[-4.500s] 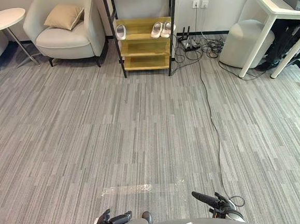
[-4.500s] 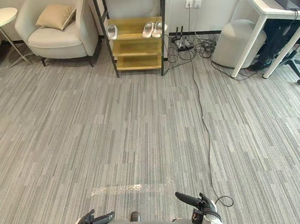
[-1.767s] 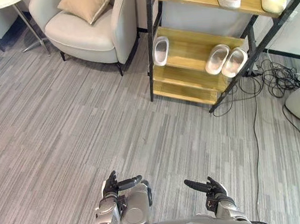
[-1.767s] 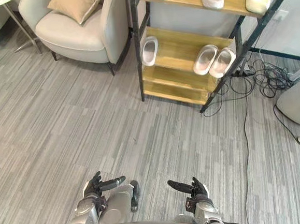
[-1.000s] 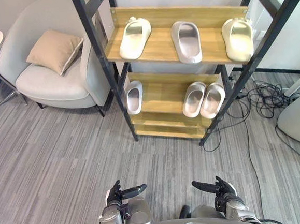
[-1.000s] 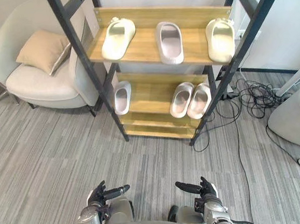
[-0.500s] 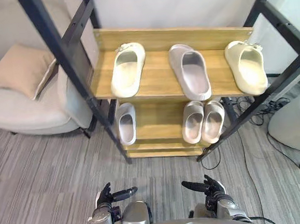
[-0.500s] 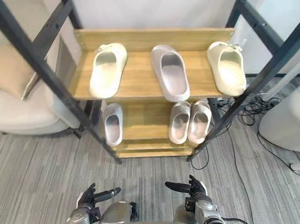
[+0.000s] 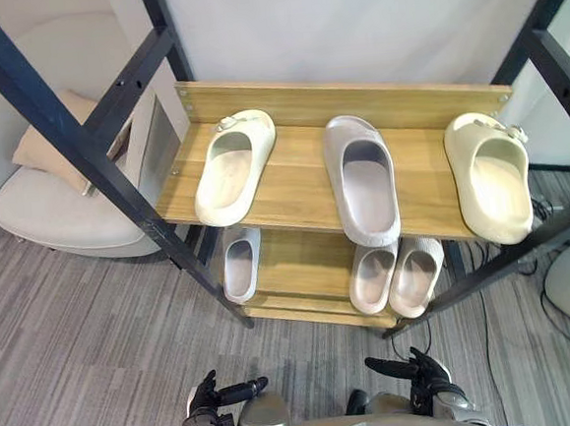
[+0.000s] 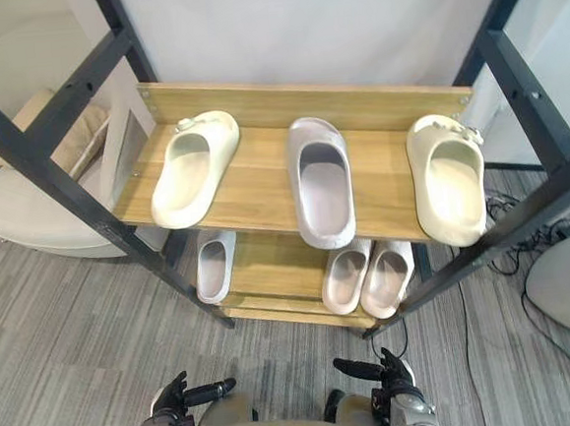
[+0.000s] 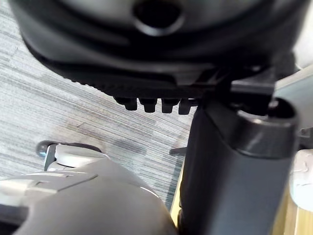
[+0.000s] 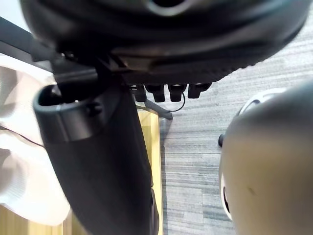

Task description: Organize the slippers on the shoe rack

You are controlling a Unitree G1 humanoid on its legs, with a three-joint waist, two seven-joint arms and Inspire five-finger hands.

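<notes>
Fingers (image 11: 146, 105) of the left hand (image 9: 209, 399) lay loosely straight and held nothing, and those of the right hand (image 9: 424, 375) were likewise relaxed and empty. Both hands hung low over the grey carpet (image 9: 67, 329), in front of the shoe rack (image 9: 298, 187) and well apart from it. On the upper wooden shelf a left cream slipper (image 9: 230, 165), a grey slipper (image 9: 362, 189) and a right cream slipper (image 9: 489, 174) lay spaced apart (the two cream ones at opposite ends, the grey one between them). On the shelf below, a single grey slipper (image 9: 240, 266) sat at the left, and a grey pair (image 9: 374, 275) lay side by side at the right. An armchair (image 9: 57, 206) with a tan cushion (image 9: 48, 148) stood just left of the rack.
</notes>
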